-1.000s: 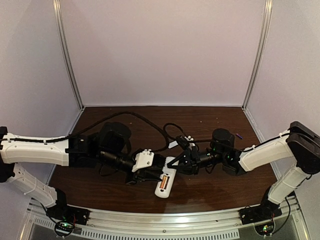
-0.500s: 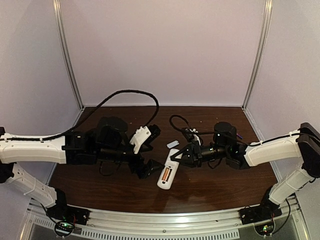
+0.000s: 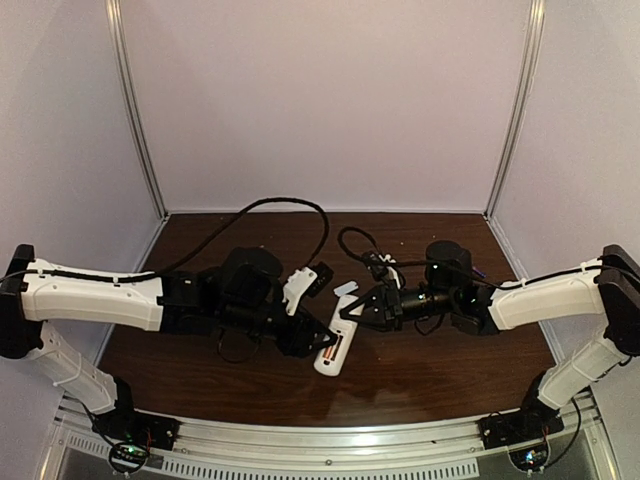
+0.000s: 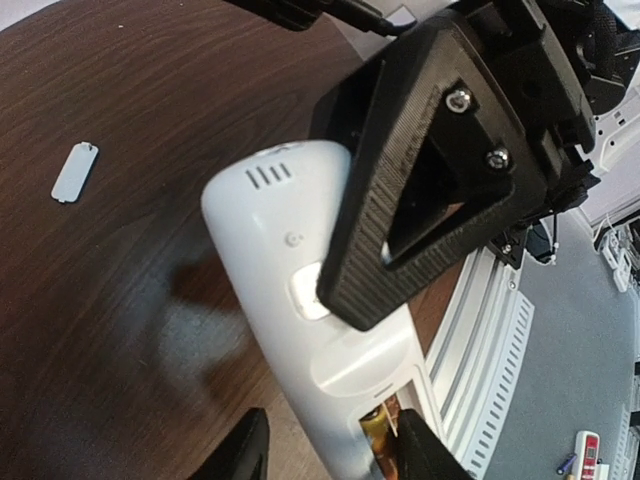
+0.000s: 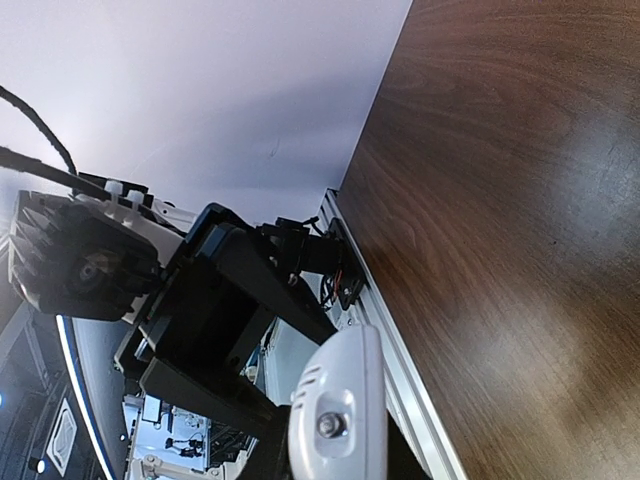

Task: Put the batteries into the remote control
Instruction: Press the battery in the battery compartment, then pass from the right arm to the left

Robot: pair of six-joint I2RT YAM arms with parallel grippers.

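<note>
We see the left black two-finger gripper [image 4: 330, 455] spread open astride the battery end of the small white oblong plastic remote control [image 4: 270, 260], mid-front in the air above the dark brown wooden table [image 3: 430, 370]. Slim orange-red batteries [image 4: 383, 428] show in its bay. The right black gripper [image 3: 350, 310] is clamped on the remote's other end.

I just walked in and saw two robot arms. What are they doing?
They are loading a white remote control, which is back side up. The right gripper holds its far end. The left gripper straddles the open battery bay, where two orange batteries show. The small cover lies loose on the table.
</note>
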